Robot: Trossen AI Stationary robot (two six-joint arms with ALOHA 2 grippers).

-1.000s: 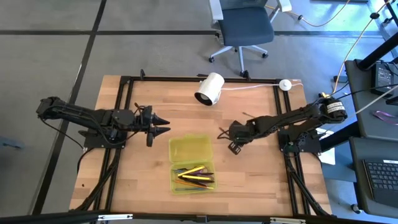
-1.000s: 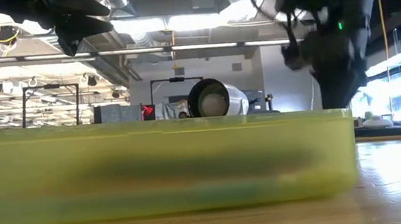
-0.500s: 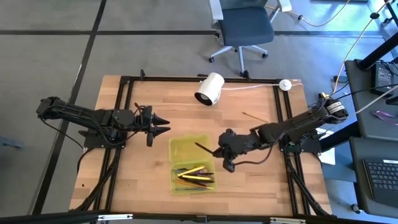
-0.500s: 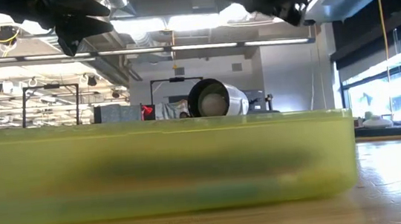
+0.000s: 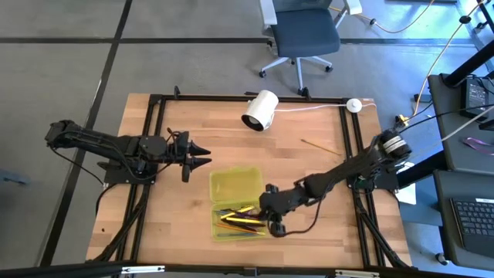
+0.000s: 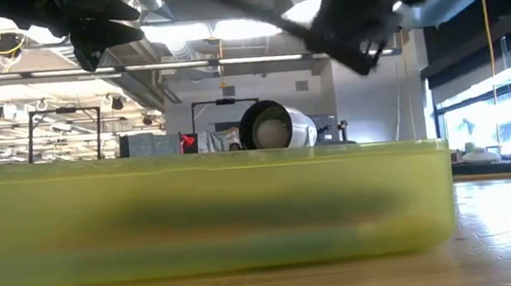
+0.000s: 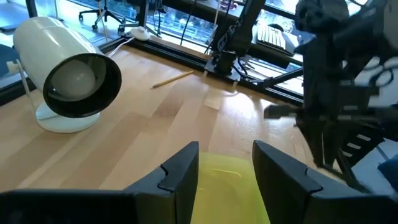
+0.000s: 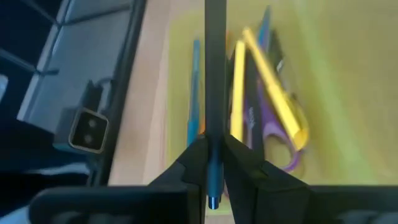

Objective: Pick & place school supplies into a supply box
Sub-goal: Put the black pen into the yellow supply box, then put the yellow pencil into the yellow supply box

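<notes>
High view: shallow translucent yellow-green plastic supply box lying near table centre on light wooden tabletop, with yellow, orange and dark pens and pencils bunched at its near end. Right gripper reaching low over the box's right near edge, pinched tight on a thin dark pen; pen itself hard to make out here. Left gripper parked well left of the box, above the table, fingers part way open, nothing between them. White cylinder with cable lying at far edge; one wood-coloured pencil lying alone on the table right of it, well apart from the box. Low view: box wall filling the foreground, contents only a dark smear through the plastic. Right gripper blurred overhead, thin dark pen slanting out of it. White cylinder visible beyond the box rim. Left wrist view: left fingers apart with an empty gap, box edge just beyond them, white cylinder off to one side, lone pencil farther on. Right wrist view: fingers clamped on the dark pen, held over the box; below it a blue pen, yellow pencils and purple-handled scissors lying inside.
</notes>
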